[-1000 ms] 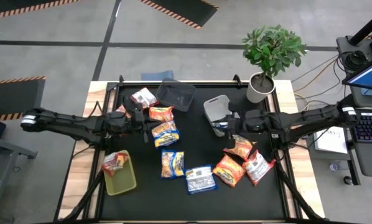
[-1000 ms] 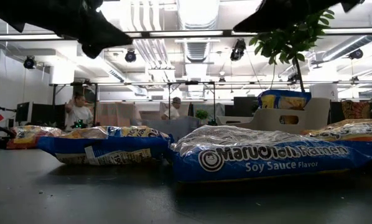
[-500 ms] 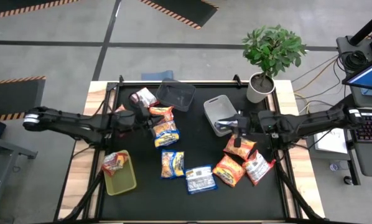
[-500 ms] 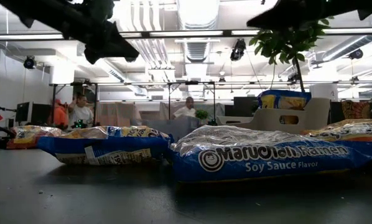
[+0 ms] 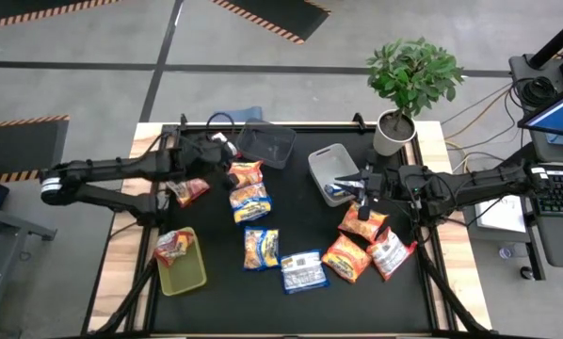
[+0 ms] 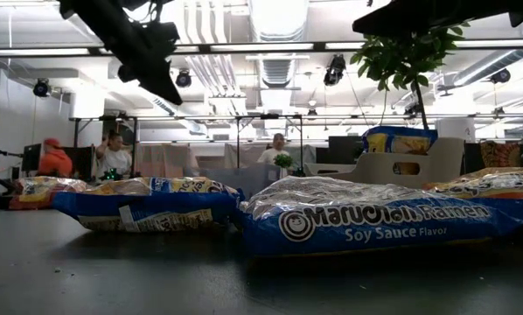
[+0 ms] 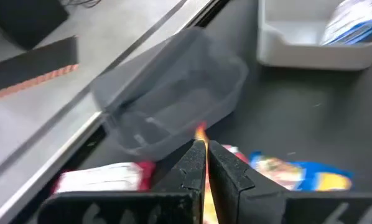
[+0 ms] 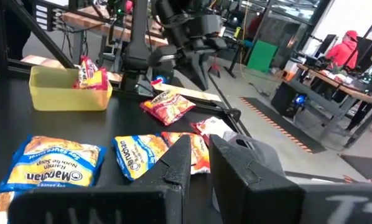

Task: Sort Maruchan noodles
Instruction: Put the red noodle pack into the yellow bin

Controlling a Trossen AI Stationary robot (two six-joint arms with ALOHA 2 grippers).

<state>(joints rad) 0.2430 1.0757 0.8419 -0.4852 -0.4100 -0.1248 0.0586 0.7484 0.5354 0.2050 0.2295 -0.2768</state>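
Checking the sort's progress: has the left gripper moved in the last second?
Yes. In the high view the left gripper, shut, has travelled from beside the blue-and-yellow noodle packet toward the table's far edge, ending next to the dark grey plastic bin.

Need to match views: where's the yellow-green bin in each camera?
High view: yellow-green bin at the table's front-left corner.
Low view: only a pale sliver at the left edge; cannot tell if it is the bin.
Left wrist view: not in it.
Right wrist view: far across the table, in the upper left of the picture.
Shared landmark: the red-and-orange packet lying in it.
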